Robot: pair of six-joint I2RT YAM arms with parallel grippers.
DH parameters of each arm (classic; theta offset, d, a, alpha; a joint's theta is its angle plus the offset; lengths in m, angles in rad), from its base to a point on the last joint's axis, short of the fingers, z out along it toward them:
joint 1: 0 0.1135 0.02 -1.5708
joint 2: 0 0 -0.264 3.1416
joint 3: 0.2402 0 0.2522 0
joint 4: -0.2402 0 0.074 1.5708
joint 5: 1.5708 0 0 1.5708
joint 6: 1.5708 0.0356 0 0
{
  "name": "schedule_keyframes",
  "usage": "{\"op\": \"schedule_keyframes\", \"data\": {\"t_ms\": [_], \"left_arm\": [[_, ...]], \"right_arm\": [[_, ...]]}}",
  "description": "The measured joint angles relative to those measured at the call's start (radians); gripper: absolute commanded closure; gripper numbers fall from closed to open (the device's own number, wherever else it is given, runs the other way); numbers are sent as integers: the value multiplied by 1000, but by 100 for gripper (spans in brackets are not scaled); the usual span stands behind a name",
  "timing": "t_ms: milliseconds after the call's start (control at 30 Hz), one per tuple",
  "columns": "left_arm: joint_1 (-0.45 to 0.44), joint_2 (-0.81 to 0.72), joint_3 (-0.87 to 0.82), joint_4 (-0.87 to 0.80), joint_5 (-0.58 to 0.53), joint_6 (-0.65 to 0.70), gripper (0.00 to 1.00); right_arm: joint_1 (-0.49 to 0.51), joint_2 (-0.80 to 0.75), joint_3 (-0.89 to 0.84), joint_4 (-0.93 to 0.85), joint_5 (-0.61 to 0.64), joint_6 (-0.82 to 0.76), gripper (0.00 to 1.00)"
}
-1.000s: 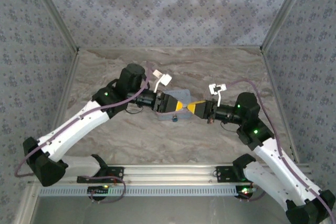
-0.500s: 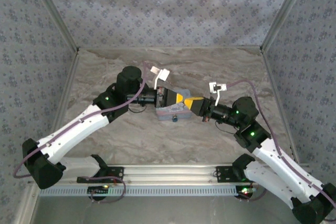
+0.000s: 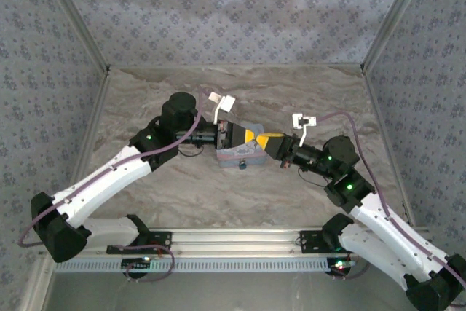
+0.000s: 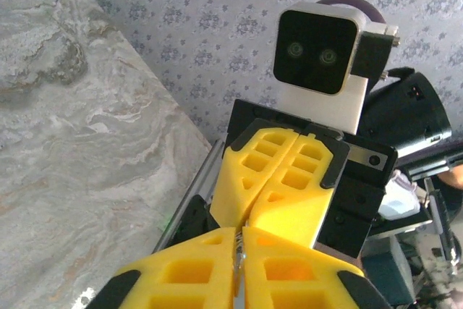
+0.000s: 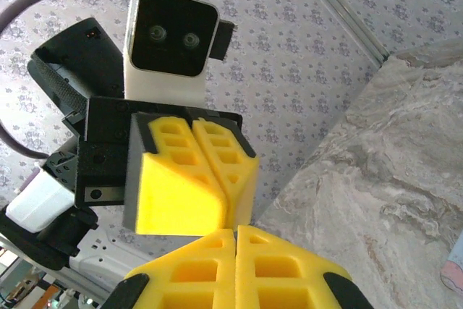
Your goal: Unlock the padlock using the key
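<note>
My two grippers meet tip to tip above the middle of the table. The left gripper [image 3: 252, 137] is shut, and a thin sliver of metal, the key [image 4: 238, 265], shows pinched between its yellow fingers [image 4: 181, 273]. The right gripper [image 3: 258, 138] faces it with its yellow fingers [image 4: 278, 179] pressed together; whether it also grips the key I cannot tell. In the right wrist view my right gripper [image 5: 235, 231] shows no gap, with the left gripper's fingers [image 5: 192, 179] just beyond. The padlock is not clearly visible; a grey-blue patch [image 3: 234, 155] lies on the table under the fingers.
A small dark blue piece [image 3: 241, 166] sits at the patch's near edge. The marble-patterned table [image 3: 291, 92] is walled by patterned panels [image 3: 233, 12] on three sides. An aluminium rail [image 3: 233, 237] runs along the near edge between the arm bases.
The left gripper has shut. The meeting point of the two grippers has shifted slightly away. Little has moved in the last half second.
</note>
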Motion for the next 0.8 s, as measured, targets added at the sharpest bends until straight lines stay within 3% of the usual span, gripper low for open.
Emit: {"op": "schedule_keyframes", "data": {"t_ms": [667,700,733,767,800], "left_arm": [[0,0,0,10,-7,6,100],[0,0,0,10,-8,6,95],[0,0,0,7,-11,6,79],[-2,0,0,3,-16,10,70],[-5,0,0,-1,-23,13,65]], "right_arm": [[0,2,-6,-1,0,2,100],[0,0,-6,-3,0,2,100],[0,-4,-6,-6,0,2,100],[-2,-6,-6,-10,0,2,100],[-5,-9,-6,-18,0,1,100]]}}
